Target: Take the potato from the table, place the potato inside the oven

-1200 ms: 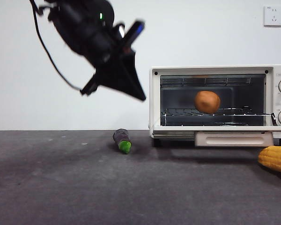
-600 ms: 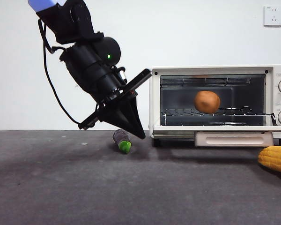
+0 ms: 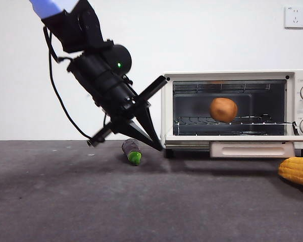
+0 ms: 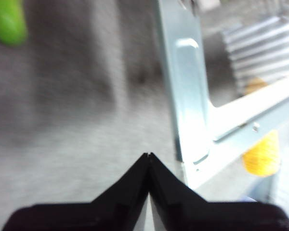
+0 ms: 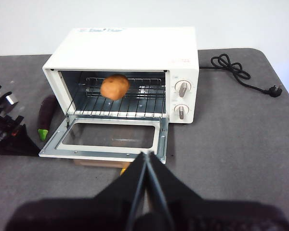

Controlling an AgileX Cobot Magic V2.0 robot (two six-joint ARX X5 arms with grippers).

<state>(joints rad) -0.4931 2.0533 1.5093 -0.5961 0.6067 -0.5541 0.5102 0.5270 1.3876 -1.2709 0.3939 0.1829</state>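
Potato (image 3: 223, 109) already on rack inside oven (image 3: 232, 75), door (image 5: 111, 137) down. Left hand (image 3: 154, 143), tips together, empty, at door's left corner, nearer than right hand (image 5: 145, 159), tips together.

Potato's (image 3: 223, 109) already in the oven (image 3: 236, 108)

Orange-brown lump sitting on the wire rack of the cream toaster oven, door folded down flat, all on the dark grey table (image 3: 91, 201).

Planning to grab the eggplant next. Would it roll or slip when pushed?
The eggplant looks rounded and elongated, lying on the flat table, so it probably rolls sideways. Its smooth, glossy skin may slip in a hand. It looks small, likely light.
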